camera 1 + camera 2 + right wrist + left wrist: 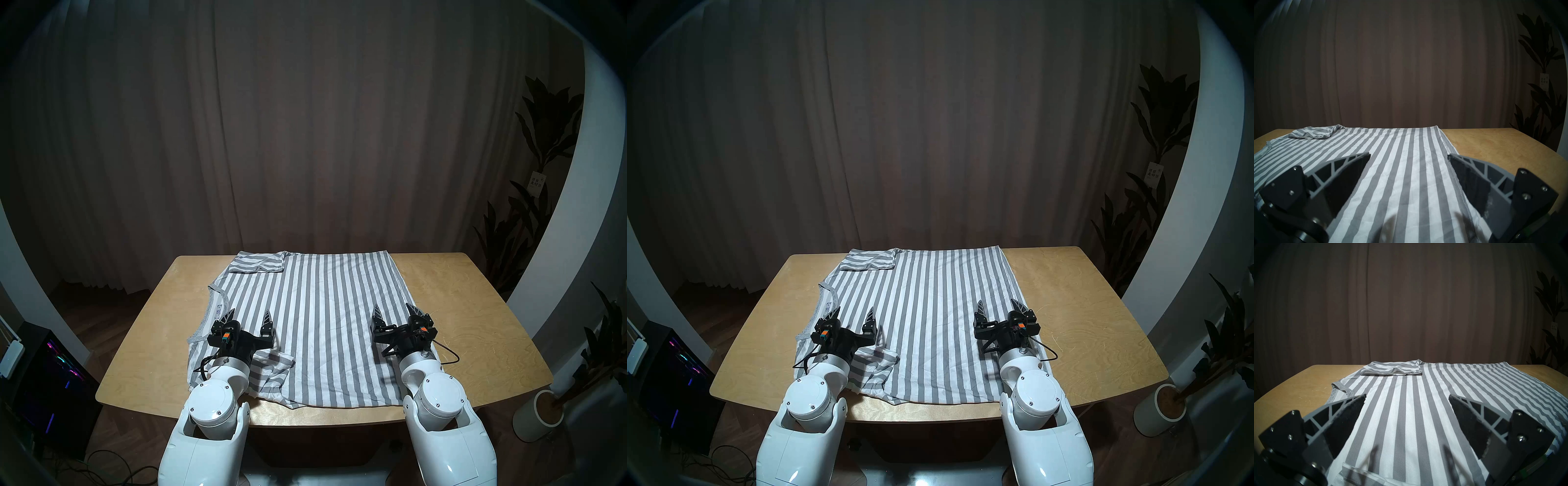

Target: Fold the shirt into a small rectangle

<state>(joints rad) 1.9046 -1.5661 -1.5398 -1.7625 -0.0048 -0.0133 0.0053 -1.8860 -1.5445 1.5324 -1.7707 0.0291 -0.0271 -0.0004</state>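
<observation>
The grey and white striped shirt [315, 325] [925, 322] lies spread flat on the wooden table, its neckband [212, 315] to the left and its hem [403, 288] to the right. Both sleeves are folded inward, one at the far left [258, 266] [1391, 370] and one near me [271, 370]. My left gripper [249, 314] [1407, 396] hovers open just over the shirt beside the neckband, holding nothing. My right gripper [395, 309] [1408, 155] hovers open over the hem side [1449, 151], also empty.
Bare table [475, 322] extends to the right of the shirt and a narrower strip [152, 332] to the left. A potted plant [539, 417] stands on the floor at right. A dark computer case [47, 383] stands at left. Curtains hang behind.
</observation>
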